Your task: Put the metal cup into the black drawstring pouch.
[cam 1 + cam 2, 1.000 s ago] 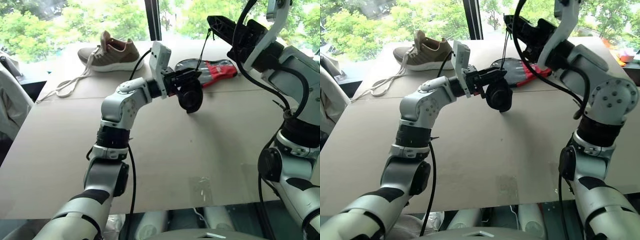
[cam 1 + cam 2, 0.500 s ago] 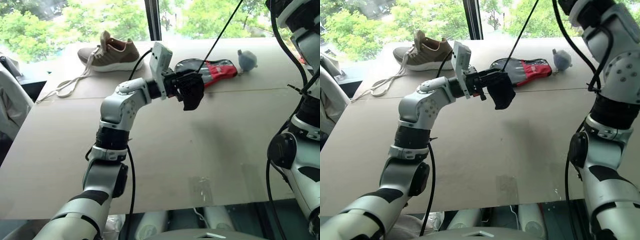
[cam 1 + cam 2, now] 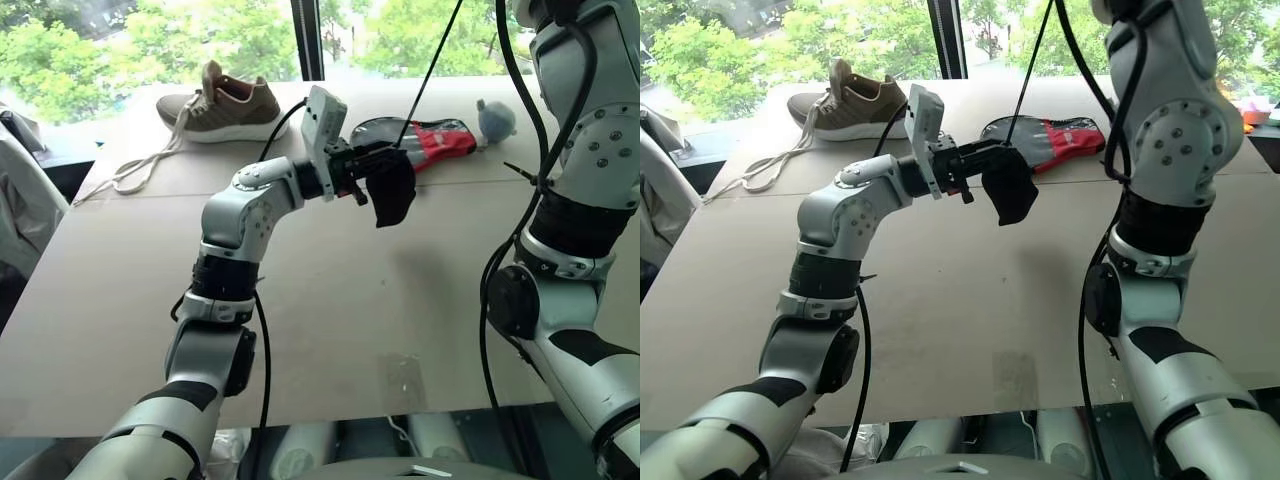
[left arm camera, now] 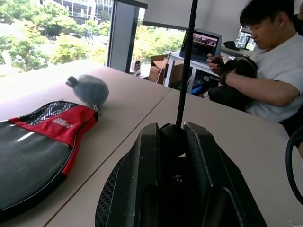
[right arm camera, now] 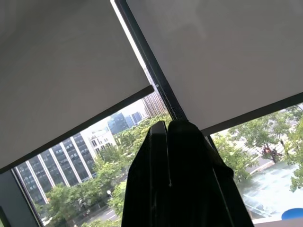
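So the left gripper [image 3: 372, 180] is clamped on the small black fabric drawstring pouch [image 3: 392, 190] mid-table; the right one, pinched shut, draws the thin cord [image 3: 435, 65] up. Probably pull straight and slow. Can't spot the cup.

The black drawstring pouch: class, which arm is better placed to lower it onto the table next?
Left, probably. Its pincer is shut on the black drawstring pouch, which hangs above the table. The right pincer, shut, is raised high towards the window, well away from the tabletop.
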Controlling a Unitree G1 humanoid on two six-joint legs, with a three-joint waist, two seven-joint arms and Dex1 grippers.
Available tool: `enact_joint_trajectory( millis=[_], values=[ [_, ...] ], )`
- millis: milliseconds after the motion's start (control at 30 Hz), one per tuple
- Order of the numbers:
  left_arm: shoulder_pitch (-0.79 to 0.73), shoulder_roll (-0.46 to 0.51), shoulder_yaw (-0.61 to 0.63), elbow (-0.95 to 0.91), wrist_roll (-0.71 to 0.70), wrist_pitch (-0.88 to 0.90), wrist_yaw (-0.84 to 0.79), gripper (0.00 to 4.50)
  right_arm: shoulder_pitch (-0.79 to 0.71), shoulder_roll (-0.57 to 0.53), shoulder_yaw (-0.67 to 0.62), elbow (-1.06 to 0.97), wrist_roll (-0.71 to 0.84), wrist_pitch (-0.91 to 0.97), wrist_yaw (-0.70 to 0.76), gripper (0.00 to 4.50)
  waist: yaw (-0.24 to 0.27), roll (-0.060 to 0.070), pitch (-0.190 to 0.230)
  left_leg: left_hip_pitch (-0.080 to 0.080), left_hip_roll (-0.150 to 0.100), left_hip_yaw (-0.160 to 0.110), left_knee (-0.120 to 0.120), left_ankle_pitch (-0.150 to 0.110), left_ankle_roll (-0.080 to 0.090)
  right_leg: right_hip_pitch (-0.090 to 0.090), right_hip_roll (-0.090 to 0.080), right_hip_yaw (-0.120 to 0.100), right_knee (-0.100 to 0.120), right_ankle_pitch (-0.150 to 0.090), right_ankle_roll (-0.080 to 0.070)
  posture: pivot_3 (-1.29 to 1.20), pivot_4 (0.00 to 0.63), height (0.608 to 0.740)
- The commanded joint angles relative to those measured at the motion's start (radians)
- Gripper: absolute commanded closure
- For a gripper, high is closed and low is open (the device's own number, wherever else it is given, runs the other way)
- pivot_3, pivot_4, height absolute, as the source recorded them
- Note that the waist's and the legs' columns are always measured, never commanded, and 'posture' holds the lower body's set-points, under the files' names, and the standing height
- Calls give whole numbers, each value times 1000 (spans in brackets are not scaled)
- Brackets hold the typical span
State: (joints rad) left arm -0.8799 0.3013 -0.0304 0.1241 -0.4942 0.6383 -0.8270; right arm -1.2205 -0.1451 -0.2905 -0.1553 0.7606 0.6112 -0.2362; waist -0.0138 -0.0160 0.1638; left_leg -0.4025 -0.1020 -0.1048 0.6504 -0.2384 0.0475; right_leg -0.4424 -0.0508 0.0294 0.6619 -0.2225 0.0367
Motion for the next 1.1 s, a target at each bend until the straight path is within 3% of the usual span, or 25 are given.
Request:
enact_joint_trajectory(
  millis=[33,167,267,333,433,500,533,567,633,700,933,967,1033,1100],
  values=[
    [14,9,-13,-15,10,7,-2,4274,-2,0,-2,-115,10,-22,-8,4500,-1,0,0,0,0,0,0,0,0,0,0,0,0,0,0,0,150,740],
    [9,-2,16,-17,-23,27,1,4274,64,7,29,-151,27,6,22,4500,-4,0,0,0,0,0,0,0,0,0,0,0,1,0,0,0,150,740],
    [4,1,35,-16,-38,43,6,2780,80,60,112,-155,-17,13,6,4500,-10,0,0,1,0,0,0,0,0,0,0,0,1,0,0,0,150,740],
    [5,5,38,-22,-39,48,8,2290,48,162,210,-146,-85,-5,-58,4500,-26,1,-1,1,0,0,0,0,0,0,0,1,2,0,0,0,150,740],
    [15,11,29,-45,-36,46,-6,913,2,277,293,-104,-178,-30,-103,4500,-38,1,-1,1,1,3,-2,0,0,-3,1,3,4,0,0,0,150,740],
    [20,11,26,-52,-28,40,1,913,-19,345,336,-64,-241,-55,-122,4500,-41,1,-1,1,1,3,-2,0,0,-5,1,2,5,0,0,0,150,740],
    [24,12,25,-55,-27,36,-1,913,-3,169,164,-31,-126,-7,-4,4500,-34,0,-2,1,1,3,-2,0,0,-5,1,1,5,0,0,0,150,740],
    [27,13,24,-60,-27,34,-5,913,10,65,60,-35,-49,26,57,4500,-22,-1,-2,1,1,2,-1,0,0,-4,0,0,3,0,0,0,150,740],
    [35,19,30,-72,-34,41,-10,913,15,114,112,-92,-58,21,7,4500,6,-3,-3,1,0,-4,4,0,1,4,0,-6,-3,1,1,0,150,740],
    [45,36,39,-83,-43,49,-16,913,4,197,190,-114,-99,9,-49,4500,-3,2,-1,2,-2,-2,3,-2,3,6,-1,-6,-8,4,3,0,150,740],
    [66,118,107,-107,-109,107,-62,913,4,222,183,-114,-118,23,-43,4500,-36,2,-1,1,3,7,-2,0,0,-5,-1,-5,1,5,-1,0,150,740],
    [79,147,116,-116,-111,119,-66,913,22,180,149,-118,-87,53,-17,4500,-36,2,-1,1,3,7,-2,0,0,-5,-1,-5,1,5,-1,0,150,740],
    [99,184,132,-122,-109,128,-52,913,81,-118,-67,16,52,163,208,4500,-26,1,-2,1,3,8,-1,0,0,-5,-1,-5,1,5,-1,0,150,740],
    [142,227,147,-148,-127,146,-70,913,167,-295,-117,89,97,244,327,4500,10,-1,-2,2,2,2,3,-1,2,3,-3,-11,-5,6,-1,0,150,740]
  ],
)
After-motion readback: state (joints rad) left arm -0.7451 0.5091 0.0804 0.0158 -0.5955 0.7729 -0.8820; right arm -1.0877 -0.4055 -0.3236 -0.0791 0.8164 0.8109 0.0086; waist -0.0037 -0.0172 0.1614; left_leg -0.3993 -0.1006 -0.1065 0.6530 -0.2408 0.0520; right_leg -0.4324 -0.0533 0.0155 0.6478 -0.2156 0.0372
